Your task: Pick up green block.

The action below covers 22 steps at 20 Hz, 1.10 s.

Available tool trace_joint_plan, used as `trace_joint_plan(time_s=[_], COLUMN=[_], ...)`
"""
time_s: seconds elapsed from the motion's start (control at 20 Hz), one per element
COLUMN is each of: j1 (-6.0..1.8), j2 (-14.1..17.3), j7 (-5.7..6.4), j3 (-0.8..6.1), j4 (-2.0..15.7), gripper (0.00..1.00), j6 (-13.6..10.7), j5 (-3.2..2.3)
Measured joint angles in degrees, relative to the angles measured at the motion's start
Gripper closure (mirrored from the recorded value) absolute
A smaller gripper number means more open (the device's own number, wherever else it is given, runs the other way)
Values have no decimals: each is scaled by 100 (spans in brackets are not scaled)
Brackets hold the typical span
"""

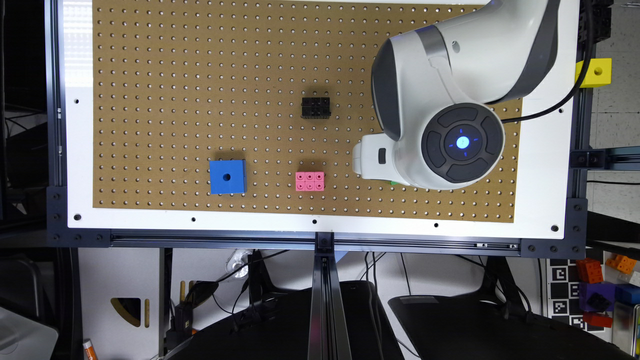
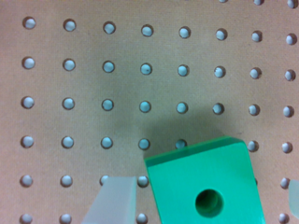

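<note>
The green block [image 2: 205, 182] is a bright green cube with a round hole in its top face, lying on the brown pegboard [image 2: 93, 84]. My gripper [image 2: 203, 201] is open and straddles it. One translucent finger [image 2: 114, 200] stands close beside one side of the block, and the other finger [image 2: 294, 196] stands a little off the opposite side. In the exterior view the white gripper [image 1: 370, 157] hangs low over the board's near right part, and just a sliver of the green block [image 1: 393, 183] peeks out under the arm.
A blue cube with a hole [image 1: 228, 176], a pink studded brick [image 1: 309, 181] and a black brick [image 1: 315, 107] lie on the pegboard [image 1: 175, 75] toward the exterior view's left of the gripper. A yellow cube [image 1: 595, 72] sits on the frame at the right edge.
</note>
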Motion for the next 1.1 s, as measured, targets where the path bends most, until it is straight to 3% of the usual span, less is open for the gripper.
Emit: trace_joint_plan(time_s=[0.25, 0.8, 0.9, 1.1], j1=[2, 38, 58, 81], j2=[305, 357, 453, 480], j7=[0, 31, 53, 80], j3=[-13, -18, -45, -57], j4=[119, 202, 219, 267], gripper=[0, 0, 0, 0], j6=[195, 194, 262, 253], j5=[-53, -75, -110, -121])
